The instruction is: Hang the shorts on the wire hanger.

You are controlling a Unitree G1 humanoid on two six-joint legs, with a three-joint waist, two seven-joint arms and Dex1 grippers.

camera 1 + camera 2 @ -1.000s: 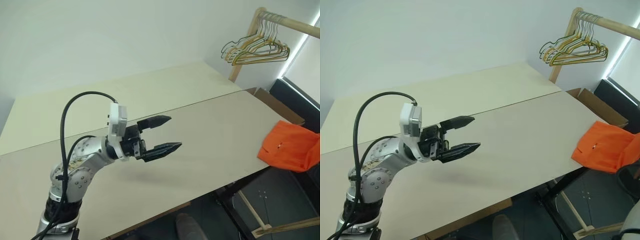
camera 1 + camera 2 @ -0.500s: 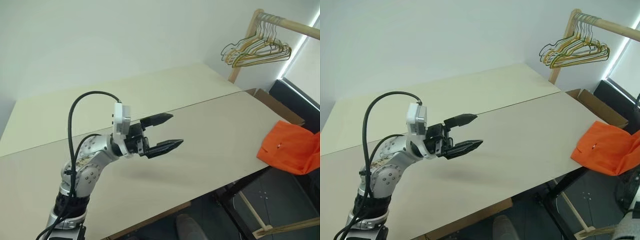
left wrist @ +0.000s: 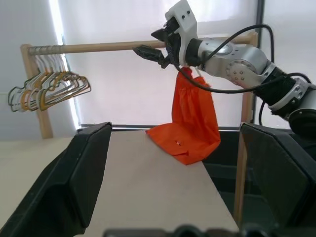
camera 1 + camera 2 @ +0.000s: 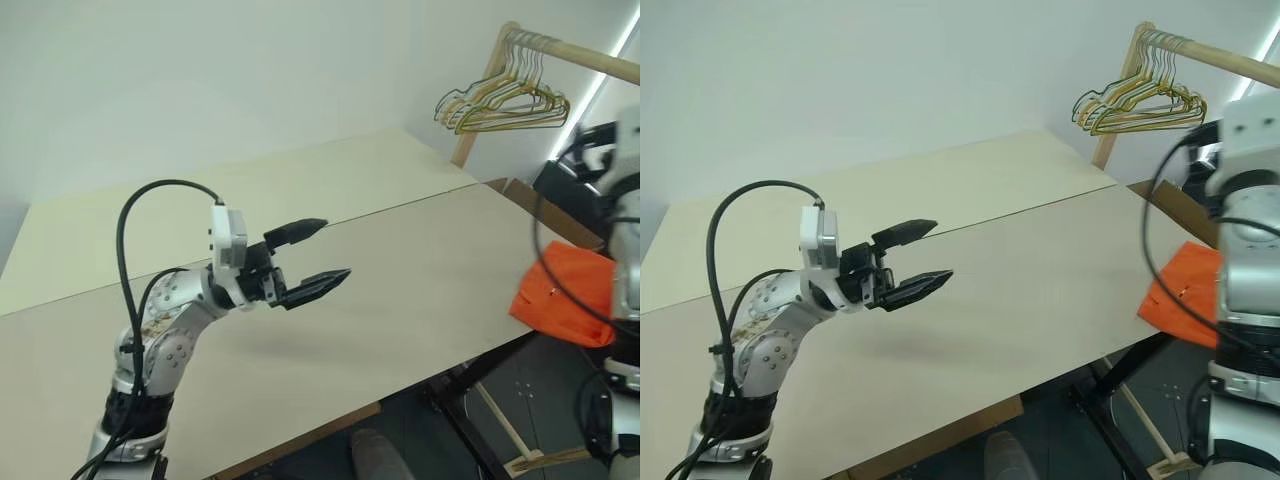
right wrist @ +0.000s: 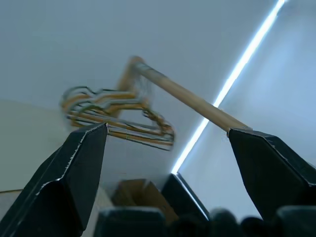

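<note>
The bright orange shorts (image 4: 558, 300) lie bunched over the right end of the table (image 4: 420, 260), partly hanging off its edge. The wire hangers are on the wooden rail. My left gripper (image 4: 336, 250) hovers open above the middle of the table, pointing right toward the shorts, with nothing between its fingers. My right arm (image 4: 1245, 200) stands at the table's right end, in front of the shorts. In the left wrist view my right gripper (image 3: 150, 43) is raised above the shorts (image 3: 190, 123), open and empty. It points toward the wooden rail (image 5: 187, 94).
A bunch of green, yellow and orange hangers (image 4: 500, 100) hangs on a wooden rail (image 4: 570, 52) at the back right. A cardboard box (image 4: 530, 200) sits past the table's right end. A seam runs across the table between its two boards.
My right arm has swung into view from the right and now stands raised over the shorts. My left gripper drifted slightly left, still open.
</note>
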